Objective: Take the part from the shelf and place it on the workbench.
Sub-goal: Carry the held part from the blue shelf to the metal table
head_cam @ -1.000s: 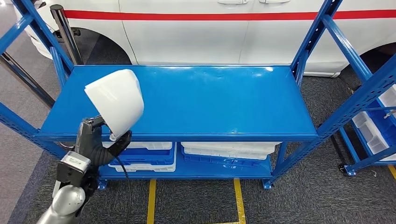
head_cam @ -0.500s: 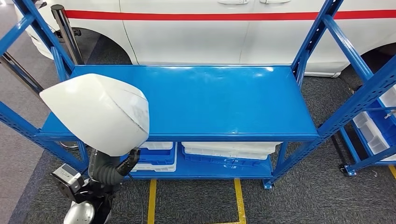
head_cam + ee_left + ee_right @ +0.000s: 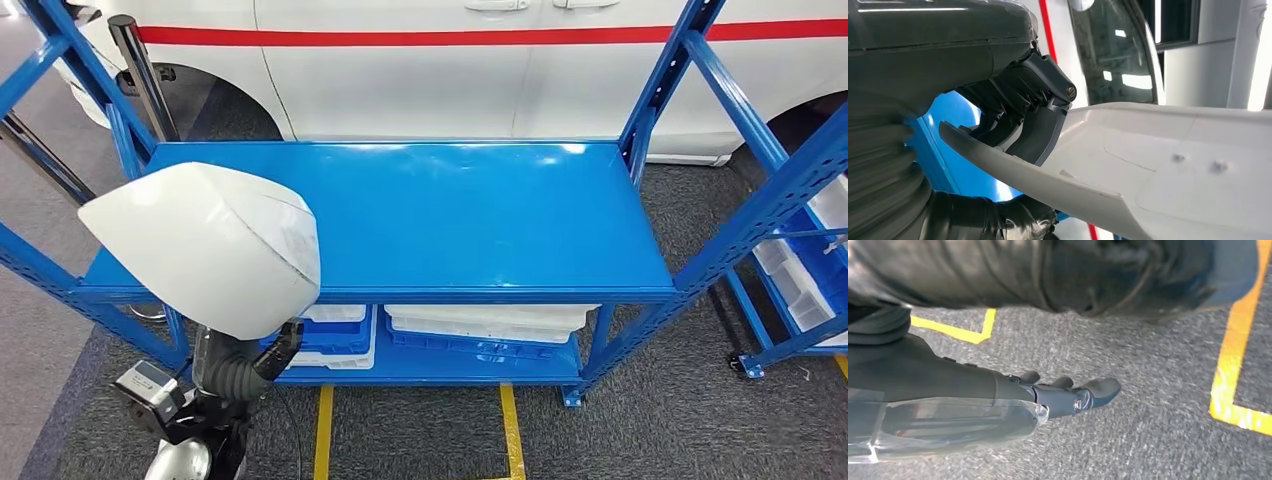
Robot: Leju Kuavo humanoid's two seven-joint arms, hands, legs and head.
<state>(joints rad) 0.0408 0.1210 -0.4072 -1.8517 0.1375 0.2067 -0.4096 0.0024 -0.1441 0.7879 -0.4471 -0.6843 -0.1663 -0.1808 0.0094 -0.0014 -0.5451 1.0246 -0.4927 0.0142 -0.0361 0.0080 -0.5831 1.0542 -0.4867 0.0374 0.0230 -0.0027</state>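
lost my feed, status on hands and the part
Left hand grips white part, held above shelf front left corner. Right hand hangs over floor, holding nothing. Shelf top bare.

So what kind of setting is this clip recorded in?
Probably a car workshop or vehicle assembly area. A white car stands behind a blue steel shelf rack, yellow lines mark the floor, and the left hand holds a white body part.

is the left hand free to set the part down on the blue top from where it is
Probably yes. The left hand holds the white part at the near left edge of the blue top, and nothing lies there to block it.
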